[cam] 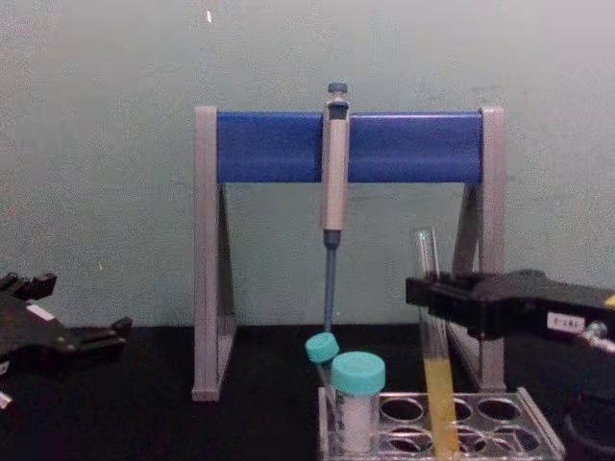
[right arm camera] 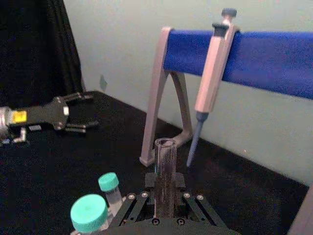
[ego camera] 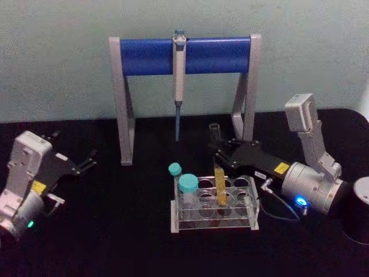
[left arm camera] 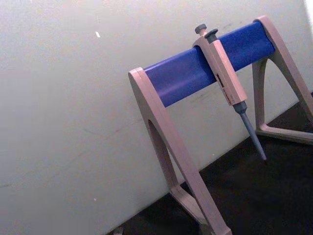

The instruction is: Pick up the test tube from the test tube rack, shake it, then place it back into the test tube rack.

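Chest view has the right gripper [cam: 423,290] coming in from the right edge, clamped on the upper part of the test tube [cam: 440,394], just under its open mouth. The tube leans a touch, with its yellow liquid low down inside the test tube rack [ego camera: 214,225] at the bottom of the frame. Whether the round bottom is seated or just off the floor of its hole is hard to call from here.

Lifting is the step in hand, and it looks best done straight up along the tube's own line, so the glass clears the hole without dragging the rack. The mouth is uncapped, so the shake should stay gentle and near upright.

Just left of the tube stand a teal-capped vial [cam: 357,379] and a small teal-capped tube [cam: 322,348], close enough to be worth steering away from.

Over at the left of the right wrist view, the left gripper [right arm camera: 84,111] sits low by the table, fingers spread and empty.

Behind it all are a grey-and-blue pipette stand [cam: 269,146] with a pipette [cam: 334,173] hanging at mid-bar, a black table [ego camera: 115,231] and a pale green wall [cam: 96,144].
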